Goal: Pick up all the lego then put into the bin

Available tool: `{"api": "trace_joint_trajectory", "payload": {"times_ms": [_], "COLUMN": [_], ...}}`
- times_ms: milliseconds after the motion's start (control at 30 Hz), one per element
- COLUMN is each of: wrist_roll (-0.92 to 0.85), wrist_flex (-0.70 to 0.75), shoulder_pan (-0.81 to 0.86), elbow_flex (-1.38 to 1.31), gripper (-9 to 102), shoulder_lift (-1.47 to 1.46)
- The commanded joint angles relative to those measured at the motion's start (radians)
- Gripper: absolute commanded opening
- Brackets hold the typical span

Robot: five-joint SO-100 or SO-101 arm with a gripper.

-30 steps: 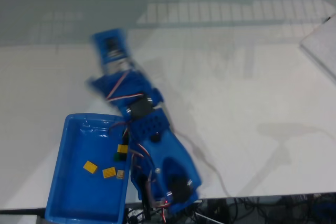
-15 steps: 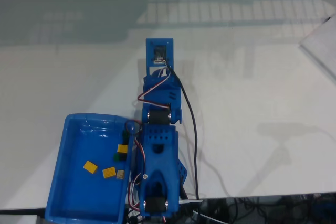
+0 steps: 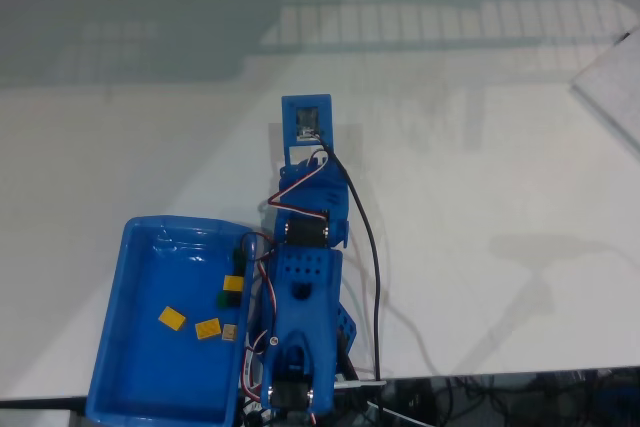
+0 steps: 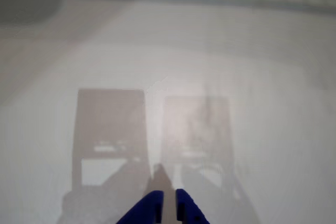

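Swung right from beyond the bin (image 3: 130, 347) a second ago, the arm now reaches straight up the fixed view over the white table (image 3: 480, 147). Five lego pieces lie in the bin: two yellow-orange (image 3: 171, 318), one tan (image 3: 229, 333), two more by the right wall, partly hidden. Its long axis runs up-down at lower left. The gripper (image 4: 169, 196) holds nothing, fingertips nearly closed.

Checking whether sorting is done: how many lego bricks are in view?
5, all in the bin: two yellow mid-floor, one tan, one yellow and one dark green by the arm. Others may be hidden.
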Motion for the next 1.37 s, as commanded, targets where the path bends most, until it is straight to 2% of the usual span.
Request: {"api": "trace_joint_trajectory", "payload": {"times_ms": [0,267,400,1333], "wrist_roll": [-0.017,-0.023,0.005,-0.114], "wrist_flex": [0.055,0.256,0.259,0.273], "shoulder_pan": [0.009,0.008,0.005,0.040], "elbow_flex": [0.035,0.037,0.037,0.037], "gripper": [0,0,0,0], "shoulder_lift": [0.021,0.021,0.009,-0.130]}}
